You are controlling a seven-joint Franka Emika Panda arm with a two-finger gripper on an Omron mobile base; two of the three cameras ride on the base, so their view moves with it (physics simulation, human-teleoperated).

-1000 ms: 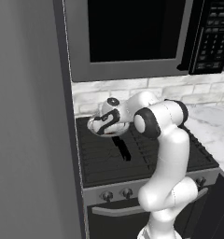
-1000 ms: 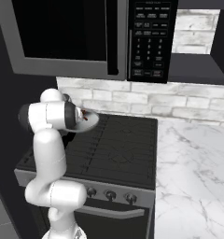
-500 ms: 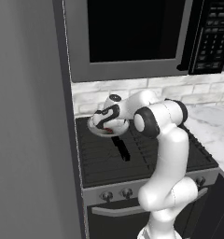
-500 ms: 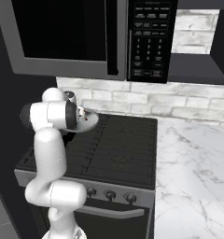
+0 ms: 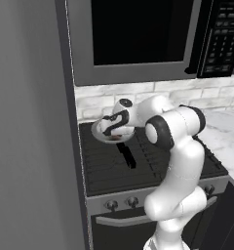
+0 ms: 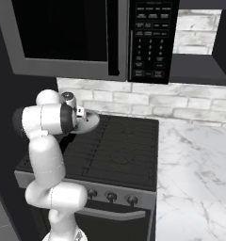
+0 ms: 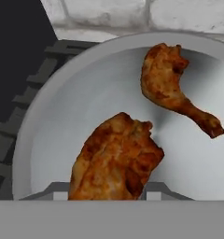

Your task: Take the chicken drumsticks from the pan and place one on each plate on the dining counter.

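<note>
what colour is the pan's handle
Black: the pan has a straight black handle, clearest in the left base view.

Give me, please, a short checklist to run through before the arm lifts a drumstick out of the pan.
1. Gripper lined up on a drumstick: ok. The near drumstick sits right between the fingertips in the hand view.
2. Jaws closed on the near drumstick: cannot tell. The tips flank its meat closely, but contact is hidden at the bottom edge.
3. Far drumstick out of the way: ok. It lies apart toward the pan's back rim, not touching the near one.
4. Pan seated on the stove: ok. It rests on the rear left grate.
5. Room above for the lift: cannot tell. The microwave hangs over the stove, and the gap is hard to judge.
</note>
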